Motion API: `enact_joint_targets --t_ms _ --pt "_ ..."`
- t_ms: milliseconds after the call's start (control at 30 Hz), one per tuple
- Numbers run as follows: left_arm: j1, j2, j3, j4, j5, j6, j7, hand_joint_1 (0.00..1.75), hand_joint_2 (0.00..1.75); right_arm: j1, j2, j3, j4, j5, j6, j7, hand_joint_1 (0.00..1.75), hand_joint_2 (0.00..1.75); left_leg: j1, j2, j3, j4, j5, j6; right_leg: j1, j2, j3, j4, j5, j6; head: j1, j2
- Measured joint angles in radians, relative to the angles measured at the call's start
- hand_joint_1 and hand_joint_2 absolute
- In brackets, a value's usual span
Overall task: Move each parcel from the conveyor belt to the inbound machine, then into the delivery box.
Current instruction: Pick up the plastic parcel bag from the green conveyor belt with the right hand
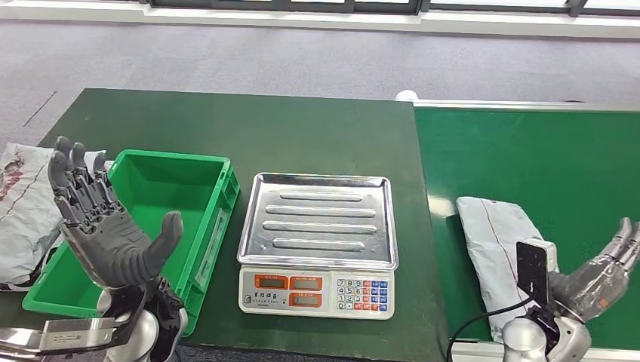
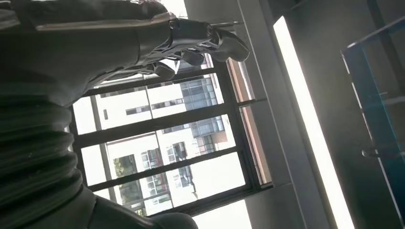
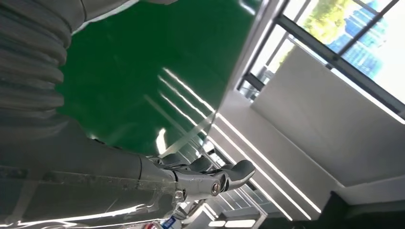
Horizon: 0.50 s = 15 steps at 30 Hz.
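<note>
Closest to me, my left hand (image 1: pixel 106 234) is raised palm-up with its dark, ribbed fingers (image 1: pixel 72 177) spread apart, holding nothing, above the near corner of the green plastic delivery box (image 1: pixel 207 219). One crinkled grey plastic parcel (image 1: pixel 494 241) lies flat on the smooth green conveyor belt (image 1: pixel 528 162), just beside my right hand (image 1: pixel 600 275), whose fingers (image 1: pixel 623 241) are apart and empty, not touching it. Between my hands sits one inbound machine (image 1: pixel 317 241), a scale with a ribbed steel tray, on the dark green tabletop (image 1: pixel 249 128). A second grey bag (image 1: pixel 23 204) lies outside my left fingers.
</note>
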Motion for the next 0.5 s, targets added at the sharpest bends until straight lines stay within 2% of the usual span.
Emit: enact_joint_targets --t_ms 300,500 --pt "0.037 -0.022 0.007 -0.04 -0.058 -0.065 0.0 0.0 1.75 -0.105 -0.047 -0.046 0.268 0.096 0.064 0.139 0.0 1.75 0.0 0.0 0.0 0.0 0.0 0.0 0.0 0.0 0.0 0.0 0.0 0.0 0.0 0.0" --pt "0.05 -0.041 0.026 -0.054 -0.077 -0.084 0.0 0.0 1.75 -0.155 -0.072 -0.061 0.421 0.122 0.124 0.176 0.0 1.75 0.0 0.0 0.0 0.0 0.0 0.0 0.0 0.0 0.0 0.0 0.0 0.0 0.0 0.0"
